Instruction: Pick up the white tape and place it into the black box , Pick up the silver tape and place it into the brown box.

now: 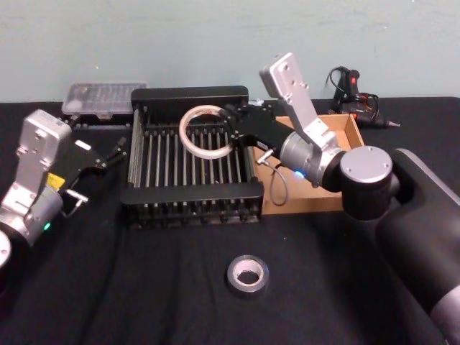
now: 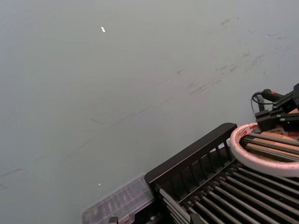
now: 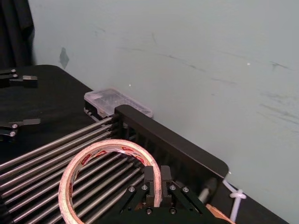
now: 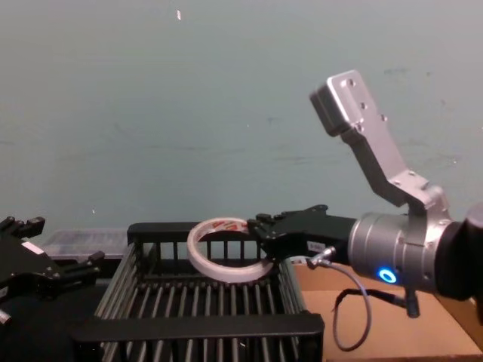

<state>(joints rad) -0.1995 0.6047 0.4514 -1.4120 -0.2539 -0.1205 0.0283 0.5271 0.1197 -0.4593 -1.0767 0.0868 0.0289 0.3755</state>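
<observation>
The white tape [image 1: 195, 144], a thin wide ring with red print inside, hangs tilted over the far part of the black box [image 1: 190, 192]. My right gripper [image 1: 231, 131] is shut on the ring's right side, and the right wrist view shows its fingers pinching the white tape [image 3: 110, 143]. From the chest view the white tape [image 4: 207, 268] is at about the height of the rim of the black box [image 4: 204, 326]. The silver tape [image 1: 248, 274] lies flat on the black cloth in front of the black box. The brown box [image 1: 351, 131] sits to the right, partly under my right arm. My left gripper [image 1: 100, 171] is open, left of the black box.
A clear plastic case [image 1: 103, 97] lies behind the black box at the left. A black and red tool [image 1: 356, 93] rests at the back right by the wall. Bare black cloth spreads across the front of the table around the silver tape.
</observation>
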